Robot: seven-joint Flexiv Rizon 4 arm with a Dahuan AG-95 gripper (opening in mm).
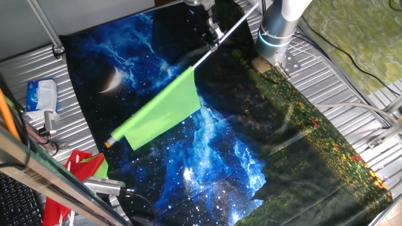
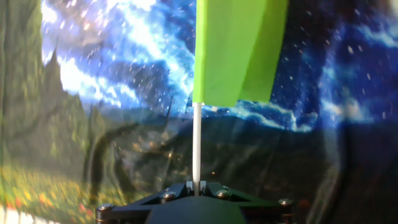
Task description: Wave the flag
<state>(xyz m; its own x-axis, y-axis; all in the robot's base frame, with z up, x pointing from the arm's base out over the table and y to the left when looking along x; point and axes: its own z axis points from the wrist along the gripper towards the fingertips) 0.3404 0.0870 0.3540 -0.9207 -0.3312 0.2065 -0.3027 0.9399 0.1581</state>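
My gripper [image 1: 212, 39] was clamped on the flag [image 1: 164, 108] by its white stick. Lime cloth hung over the starry mat [image 1: 207, 150], w/ the stick tilted.

The arm [image 1: 281, 22] is a white round tube with a grey segment below and a thin light-blue ring between them. The gripper [image 2: 196, 198] is black, with small silver screws along its near edge.

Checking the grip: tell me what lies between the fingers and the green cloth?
Only bare white stick runs from the fingers to the flag cloth, seen in hand view.
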